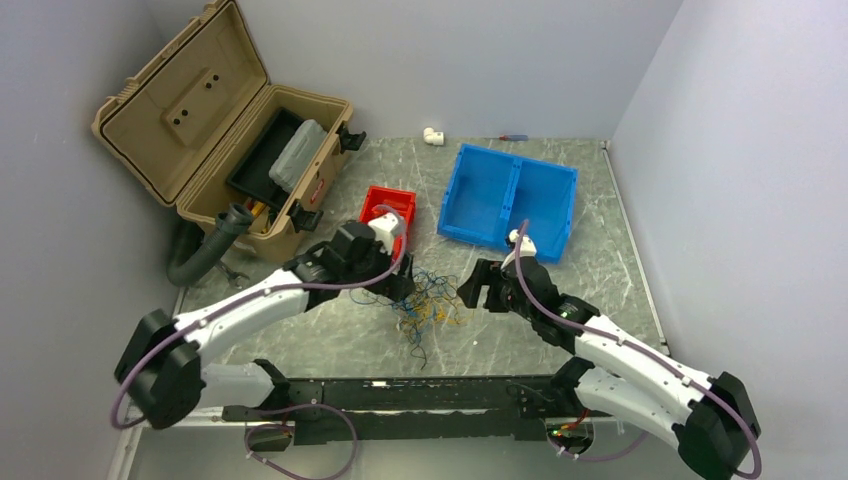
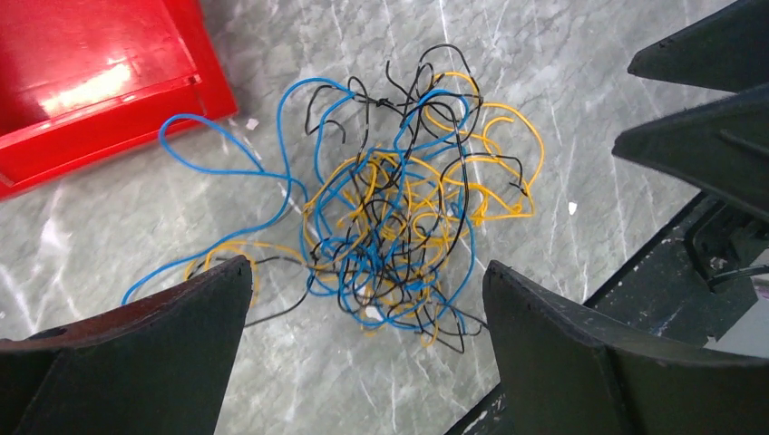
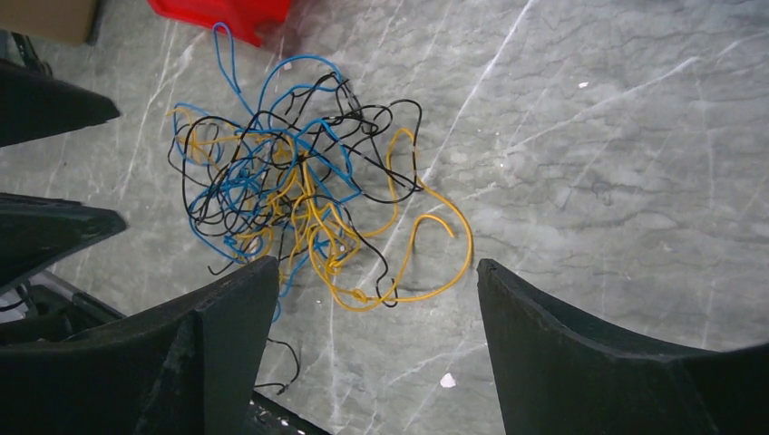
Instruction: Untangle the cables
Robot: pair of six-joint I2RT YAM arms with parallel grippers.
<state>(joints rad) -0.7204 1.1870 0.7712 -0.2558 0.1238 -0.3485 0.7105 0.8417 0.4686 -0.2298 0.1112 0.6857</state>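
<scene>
A tangle of thin blue, yellow-orange and black wire cables (image 2: 399, 217) lies on the grey marbled desk (image 3: 617, 136), just beside the red plastic bin (image 2: 91, 82). The left fingers (image 2: 181, 317) and right fingers (image 3: 562, 344) stand wide apart, holding nothing. The wires look light, springy and likely to snag; the loose blue loop (image 2: 195, 145) nearest the bin seems the best hold.

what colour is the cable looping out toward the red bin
Blue; the cable shows best in the left wrist view, beside the red bin.
</scene>
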